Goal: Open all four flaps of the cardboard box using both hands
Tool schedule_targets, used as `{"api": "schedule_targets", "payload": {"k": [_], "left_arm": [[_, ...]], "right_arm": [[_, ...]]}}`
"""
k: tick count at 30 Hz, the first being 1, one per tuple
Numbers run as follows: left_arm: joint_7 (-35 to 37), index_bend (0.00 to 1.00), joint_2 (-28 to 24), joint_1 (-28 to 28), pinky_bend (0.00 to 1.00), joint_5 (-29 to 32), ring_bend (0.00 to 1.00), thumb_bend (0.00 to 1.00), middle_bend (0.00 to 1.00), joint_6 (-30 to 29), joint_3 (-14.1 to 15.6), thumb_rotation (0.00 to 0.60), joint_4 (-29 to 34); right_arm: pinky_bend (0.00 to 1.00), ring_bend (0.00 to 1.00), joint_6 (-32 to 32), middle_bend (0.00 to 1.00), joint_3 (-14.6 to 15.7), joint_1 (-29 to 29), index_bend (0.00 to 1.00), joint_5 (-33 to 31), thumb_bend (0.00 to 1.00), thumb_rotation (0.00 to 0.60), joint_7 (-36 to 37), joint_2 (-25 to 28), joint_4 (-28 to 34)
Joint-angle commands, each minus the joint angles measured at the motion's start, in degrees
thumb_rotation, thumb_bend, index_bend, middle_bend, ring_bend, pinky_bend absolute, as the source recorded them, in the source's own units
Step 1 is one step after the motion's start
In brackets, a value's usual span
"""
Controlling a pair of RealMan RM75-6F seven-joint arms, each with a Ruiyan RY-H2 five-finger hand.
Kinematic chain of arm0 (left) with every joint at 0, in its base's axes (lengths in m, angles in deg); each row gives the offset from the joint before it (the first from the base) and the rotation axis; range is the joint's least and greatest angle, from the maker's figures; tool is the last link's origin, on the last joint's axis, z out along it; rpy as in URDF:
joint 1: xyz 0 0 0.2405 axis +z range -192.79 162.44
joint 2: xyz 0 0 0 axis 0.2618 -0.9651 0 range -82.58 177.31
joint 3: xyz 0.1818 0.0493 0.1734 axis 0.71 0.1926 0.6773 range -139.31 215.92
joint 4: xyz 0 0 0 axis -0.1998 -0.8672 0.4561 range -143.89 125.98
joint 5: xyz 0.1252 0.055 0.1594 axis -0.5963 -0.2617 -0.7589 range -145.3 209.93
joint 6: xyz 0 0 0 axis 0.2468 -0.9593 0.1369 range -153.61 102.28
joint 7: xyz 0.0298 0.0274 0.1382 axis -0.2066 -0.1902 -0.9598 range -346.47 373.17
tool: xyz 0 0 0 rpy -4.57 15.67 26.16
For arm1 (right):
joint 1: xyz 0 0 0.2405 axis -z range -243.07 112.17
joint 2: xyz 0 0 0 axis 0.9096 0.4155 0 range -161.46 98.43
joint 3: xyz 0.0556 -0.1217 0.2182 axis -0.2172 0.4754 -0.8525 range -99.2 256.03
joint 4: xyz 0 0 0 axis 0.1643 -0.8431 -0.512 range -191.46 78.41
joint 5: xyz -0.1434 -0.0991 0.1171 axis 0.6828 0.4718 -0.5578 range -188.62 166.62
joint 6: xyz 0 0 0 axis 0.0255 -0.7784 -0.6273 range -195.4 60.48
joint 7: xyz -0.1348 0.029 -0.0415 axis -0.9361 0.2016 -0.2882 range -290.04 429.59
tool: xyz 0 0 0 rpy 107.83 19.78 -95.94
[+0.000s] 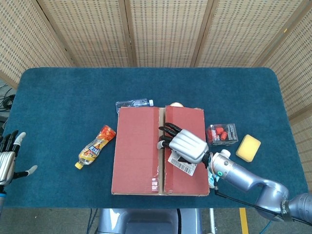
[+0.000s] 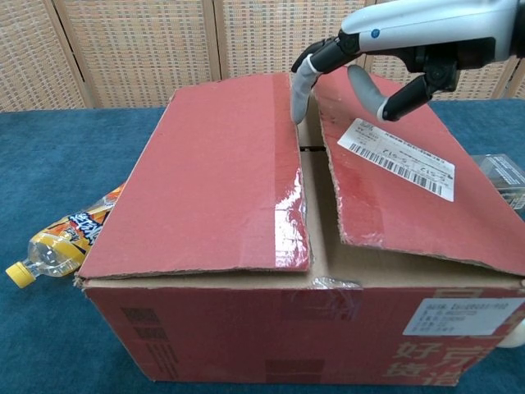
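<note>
My right hand (image 1: pixel 187 146) is over the cardboard box (image 1: pixel 160 150), fingers mostly closed, catching the right flap's edge; my left hand (image 1: pixel 8 158) rests released.

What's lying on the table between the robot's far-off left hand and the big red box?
Only an orange bottle, lying on its side, sits between the left hand and the cardboard box; the rest is bare blue table. The head view shows it.

Cardboard box (image 2: pixel 246 328) front: printed characters "好" and "货"; white barcode labels (image 2: pixel 397 159) on flap and front, print illegible.
</note>
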Motion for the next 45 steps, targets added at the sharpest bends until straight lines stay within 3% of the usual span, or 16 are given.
{"api": "schedule_targets", "payload": {"k": [1, 20, 45], "left_arm": [[0.34, 0.04, 0.01, 0.03, 0.0, -0.12, 0.0, 0.11, 0.0, 0.07, 0.1, 0.487, -0.18], [0.92, 0.04, -0.25, -0.28, 0.0, -0.78, 0.0, 0.11, 0.0, -0.09, 0.01, 0.487, 0.13], [0.71, 0.04, -0.46, -0.56, 0.0, -2.22, 0.0, 0.11, 0.0, -0.47, 0.36, 0.485, 1.23]], "right_arm": [[0.0, 0.0, 0.0, 0.3, 0.16, 0.01, 0.32, -0.19, 1.0, 0.6, -0.35, -0.12, -0.05], [0.0, 0.03, -2.29, 0.51, 0.26, 0.61, 0.44, 0.08, 1.0, 0.6, -0.29, 0.95, -0.11], [0.0, 0.05, -6.59, 0.52, -1.85, 3.57, 0.45, 0.63, 1.0, 0.6, 1.21, 13.03, 3.54]]}}
